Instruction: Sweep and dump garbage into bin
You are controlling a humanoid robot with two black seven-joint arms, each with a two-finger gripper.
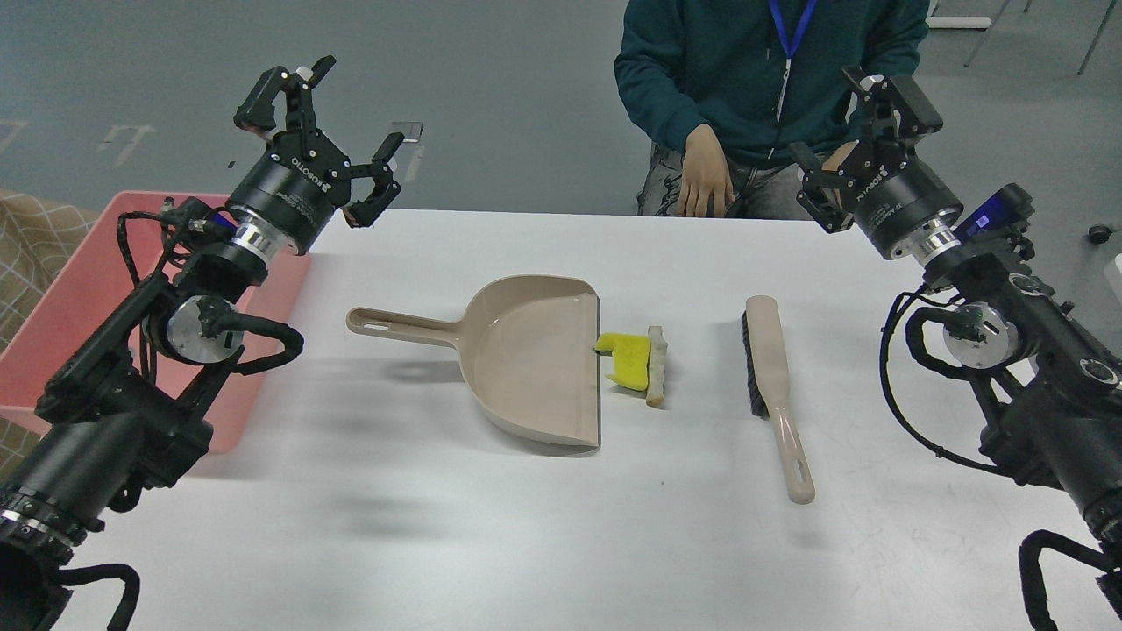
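The garbage lies mid-table: a crumpled yellow scrap (pixel 628 358) and a pale stick-like strip (pixel 656 365), right at the open lip of the beige dustpan (pixel 526 359). Right of them lies the beige brush (pixel 776 386), its black bristles facing left. The pink bin (pixel 79 298) stands at the table's left edge, partly hidden by my left arm. My left gripper (pixel 329 131) is raised above the table's far left corner, open and empty. My right gripper (pixel 855 149) is raised at the far right, open and empty, well above the brush.
A person in a dark green top (pixel 754 79) sits behind the far edge of the white table (pixel 438 526), one hand (pixel 706 175) resting near that edge. Grey floor lies beyond.
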